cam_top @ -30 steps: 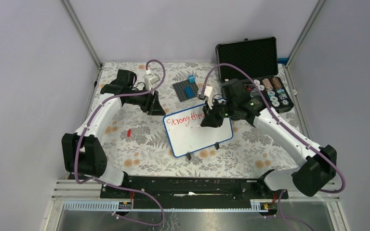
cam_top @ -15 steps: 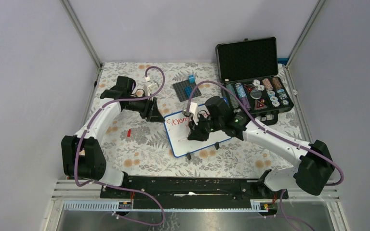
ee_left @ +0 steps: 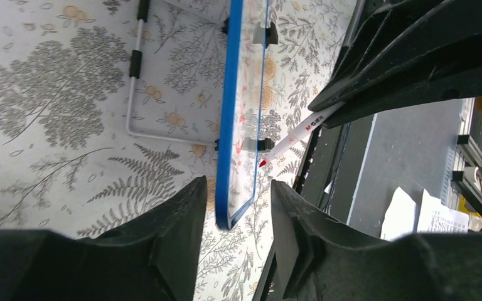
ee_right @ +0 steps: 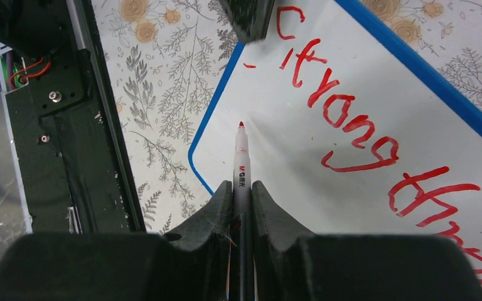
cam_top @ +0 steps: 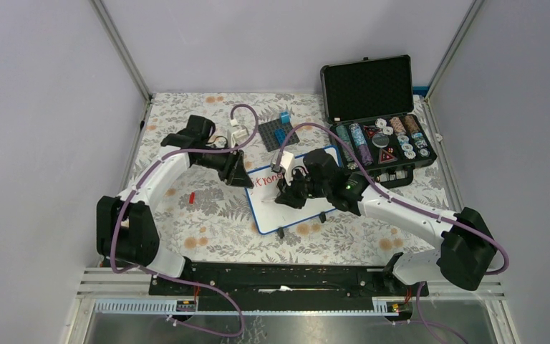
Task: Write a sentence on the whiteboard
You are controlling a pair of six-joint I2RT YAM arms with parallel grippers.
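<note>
**Red marker held over the whiteboard**

The right claw (ee_right: 241, 188) is clamped on a red marker (ee_right: 241, 157). Its tip points ahead at bare white beside the red writing (ee_right: 351, 168), and contact cannot be told. The whiteboard (cam_top: 271, 213) stands on the flowered counter (cam_top: 208, 208), directly beneath this claw. The left claw (ee_left: 237, 185) is spread, with the board's blue-rimmed corner between its fingers and a gap on either side.

Left claw (cam_top: 243, 179) at whiteboard's (cam_top: 281, 213) corner; case (cam_top: 367, 86) far-right.
</note>
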